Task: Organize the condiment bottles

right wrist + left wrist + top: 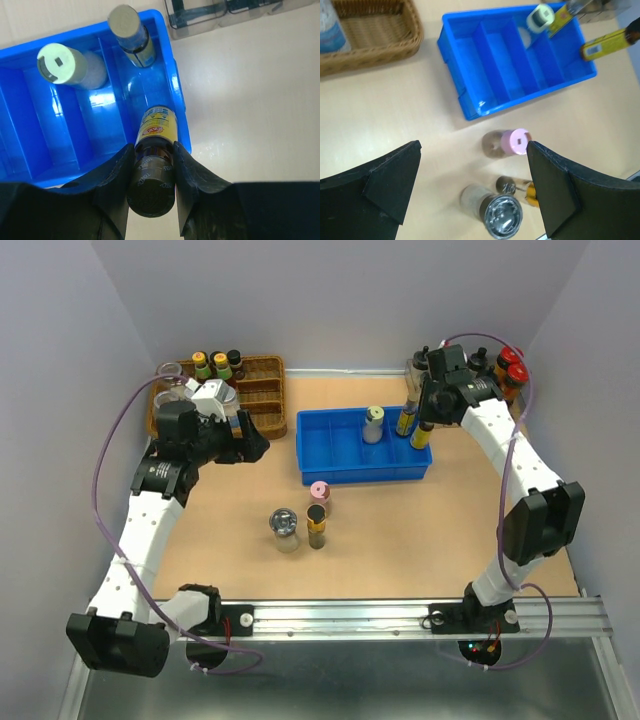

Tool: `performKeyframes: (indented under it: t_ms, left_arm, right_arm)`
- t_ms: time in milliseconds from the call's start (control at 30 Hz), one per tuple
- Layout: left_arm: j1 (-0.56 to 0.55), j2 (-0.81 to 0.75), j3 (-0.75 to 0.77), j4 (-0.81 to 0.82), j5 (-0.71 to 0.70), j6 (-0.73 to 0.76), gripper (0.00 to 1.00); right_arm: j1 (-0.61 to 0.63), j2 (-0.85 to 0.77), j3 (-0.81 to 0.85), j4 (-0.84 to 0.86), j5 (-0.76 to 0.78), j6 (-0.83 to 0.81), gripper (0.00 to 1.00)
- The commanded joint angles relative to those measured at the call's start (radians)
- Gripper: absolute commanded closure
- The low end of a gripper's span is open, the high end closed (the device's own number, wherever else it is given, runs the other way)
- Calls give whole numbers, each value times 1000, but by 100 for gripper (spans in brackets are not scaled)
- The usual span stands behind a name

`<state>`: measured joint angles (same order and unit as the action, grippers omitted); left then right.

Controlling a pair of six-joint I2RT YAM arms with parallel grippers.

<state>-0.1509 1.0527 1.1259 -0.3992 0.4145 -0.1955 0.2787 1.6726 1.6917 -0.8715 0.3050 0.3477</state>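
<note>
All 3 views are bright, lit probably from overhead, with soft shadows. Glare streaks the blue bin (112,100).

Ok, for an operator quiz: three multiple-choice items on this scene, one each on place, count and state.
1. The pink-lidded jar is: A inside the blue bin; B held aloft; C on the table.
2. Bottles and jars standing in front of the bin: A three; B one; C five.
3. The right gripper is: A open; B shut on a bottle; C out of view.
C, it stands on the table; A, pink-lidded jar, silver-lidded jar, dark-capped bottle; B, it clamps the yellow-labelled bottle at the blue bin.
</note>
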Motion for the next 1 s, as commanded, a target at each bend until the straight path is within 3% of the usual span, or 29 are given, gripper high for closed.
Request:
performKeyframes:
  t_ms: [0,567,967]
  left_arm:
    - [-6,16,14,-101,-59,76,1]
    - [-9,107,-1,-233,-117,84,1]
    - [-88,144,-74,-254,-141,76,1]
  right_arm:
    - [-13,22,118,114,-30,-30,100]
    - [-21,205,155,118,-60,-24,100]
    - [-29,262,134,118,-67,-30,100]
